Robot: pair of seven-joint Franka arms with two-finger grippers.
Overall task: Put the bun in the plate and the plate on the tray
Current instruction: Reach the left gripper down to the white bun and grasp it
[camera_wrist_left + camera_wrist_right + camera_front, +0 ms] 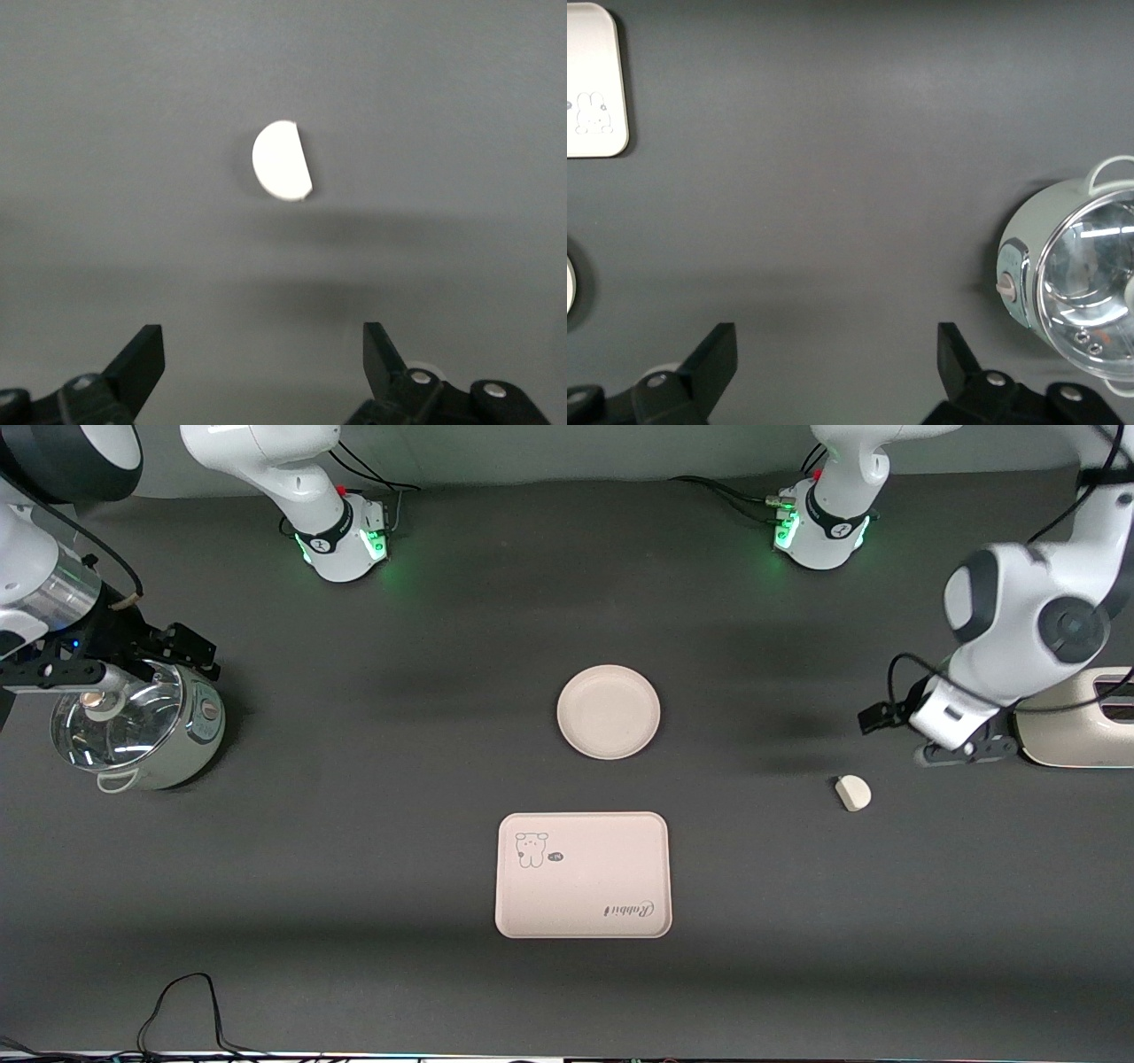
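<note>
- So far, nothing of the task looks done: the bun (854, 792) lies on the bare table toward the left arm's end, well apart from the plate (609, 712) and the tray (583, 874).
- The plate sits near the middle of the table with nothing in it, and it is on the table, not on the tray.
- The tray lies nearer to the front camera than the plate, a gap between them, and it too holds nothing.
- Left gripper (264, 354) is still well above the table, on its way to the bun, fingers spread wide and holding nothing; the bun shows between them in the left wrist view (283, 161), not yet touched.
- Right gripper (837, 359) waits over the lidded pot (142, 726) at the right arm's end of the table, fingers apart and empty.
- Both steps are left, by my reading: bun into plate, then plate onto tray.
- A cream appliance (1076, 722) stands at the left arm's end, partly hidden by the arm.
</note>
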